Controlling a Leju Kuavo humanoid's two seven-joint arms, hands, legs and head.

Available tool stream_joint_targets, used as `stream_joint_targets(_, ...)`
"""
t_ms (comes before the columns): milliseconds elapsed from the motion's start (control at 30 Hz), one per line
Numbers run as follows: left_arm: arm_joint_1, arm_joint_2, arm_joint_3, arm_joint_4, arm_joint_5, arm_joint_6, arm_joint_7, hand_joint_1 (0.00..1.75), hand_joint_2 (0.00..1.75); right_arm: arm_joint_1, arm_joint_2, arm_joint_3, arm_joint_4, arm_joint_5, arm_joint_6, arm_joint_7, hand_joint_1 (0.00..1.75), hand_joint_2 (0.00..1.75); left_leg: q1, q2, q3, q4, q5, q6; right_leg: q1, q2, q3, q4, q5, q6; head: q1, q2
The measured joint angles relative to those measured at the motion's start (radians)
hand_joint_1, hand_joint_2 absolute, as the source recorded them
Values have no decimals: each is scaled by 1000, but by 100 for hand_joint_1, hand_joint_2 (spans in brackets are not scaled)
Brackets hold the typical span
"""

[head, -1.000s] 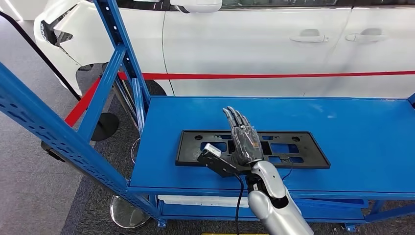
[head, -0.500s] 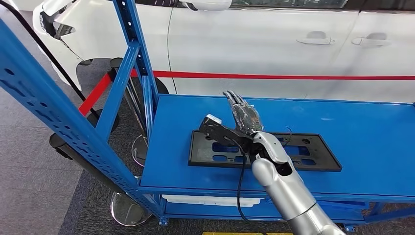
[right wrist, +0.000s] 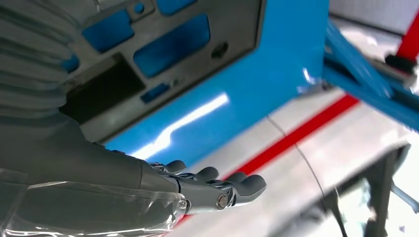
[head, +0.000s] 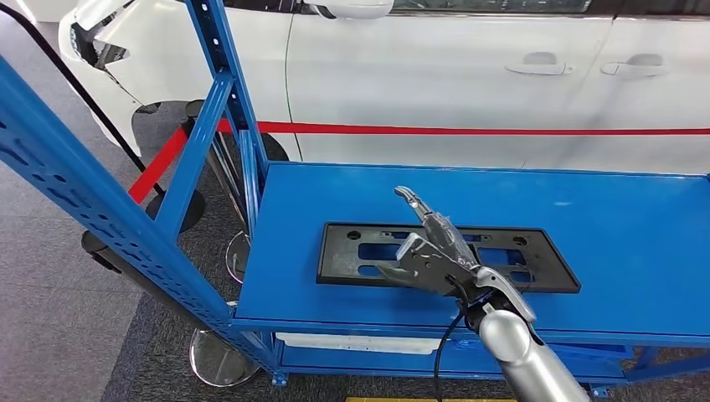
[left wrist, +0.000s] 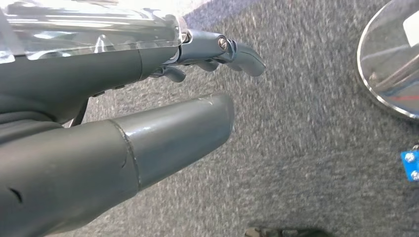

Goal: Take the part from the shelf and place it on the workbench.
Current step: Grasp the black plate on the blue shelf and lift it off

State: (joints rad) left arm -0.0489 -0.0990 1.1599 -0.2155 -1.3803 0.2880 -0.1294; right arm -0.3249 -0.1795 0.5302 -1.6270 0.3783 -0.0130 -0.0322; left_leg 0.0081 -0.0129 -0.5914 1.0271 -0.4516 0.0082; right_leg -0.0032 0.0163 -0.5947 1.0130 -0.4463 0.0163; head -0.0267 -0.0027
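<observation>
Part: black flat frame w/ cutouts (head: 448, 256) lies flat on the blue shelf (head: 619, 226), toward its front edge, roughly mid-width. We see it not lifted yet.

Right hand: our right hand (head: 435, 251) is over the part's middle, turned edge-on, fingers straight and close together pointing toward the shelf's back edge, thumb out to the side. Nothing held. In the right wrist view the fingers (right wrist: 232, 185) are extended w/ the part (right wrist: 163, 54) alongside; we can't tell if the palm touches it.

Left hand: our left hand (left wrist: 148, 98) hangs over grey carpet (left wrist: 306, 138), fingers slightly curled but apart, thumb straight, holding nothing.

Progress: early, we judge. Reach to the part approx done; grasp not made.

Left to do: close on the part, lift it off the shelf, carry it to the workbench, set it down.

Surroundings: white car (head: 469, 75) behind the shelf's back edge, red barrier tape (head: 502, 131) across it.

Risk: thin flat part, so we expect an edge grip will be fiddly.
</observation>
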Motion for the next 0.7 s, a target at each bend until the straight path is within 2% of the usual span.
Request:
stream_joint_targets(167, 36, -57, 6, -17, -14, 57, -13, 0, 0, 355, -15, -41, -240, 199, -190, -158, 0, 175, 1, -8, 5, -1, -7, 0, 0, -7, 8, 1, -8, 2, 3, 0)
stream_joint_targets(267, 42, -75, 14, -21, -14, 60, -20, 0, 0, 483, -15, -38, -330, 256, -259, -159, 0, 175, 2, -4, 6, -2, -10, -1, 1, -2, 8, 2, -10, 1, 3, 0)
stream_joint_targets(433, 36, -81, 28, -21, -16, 62, -31, 0, 0, 563, -15, -18, -381, 333, -313, -84, 0, 175, 2, -1, 9, -2, -11, -2, 1, 0, 9, 2, -11, 0, 3, 0)
stream_joint_targets(567, 31, -81, 32, -22, -40, 60, -23, 0, 0, 567, -7, 14, -365, 555, -341, 69, 0, 175, 2, 0, 10, -2, -10, -2, 1, 1, 10, 4, -11, 0, 3, 0)
stream_joint_targets(700, 27, -81, 31, -22, -71, 54, -11, 0, 0, 537, 33, 47, -289, 759, -378, 173, 0, 175, 2, 1, 12, -2, -10, -3, 1, 1, 11, 5, -11, 0, 3, 0)
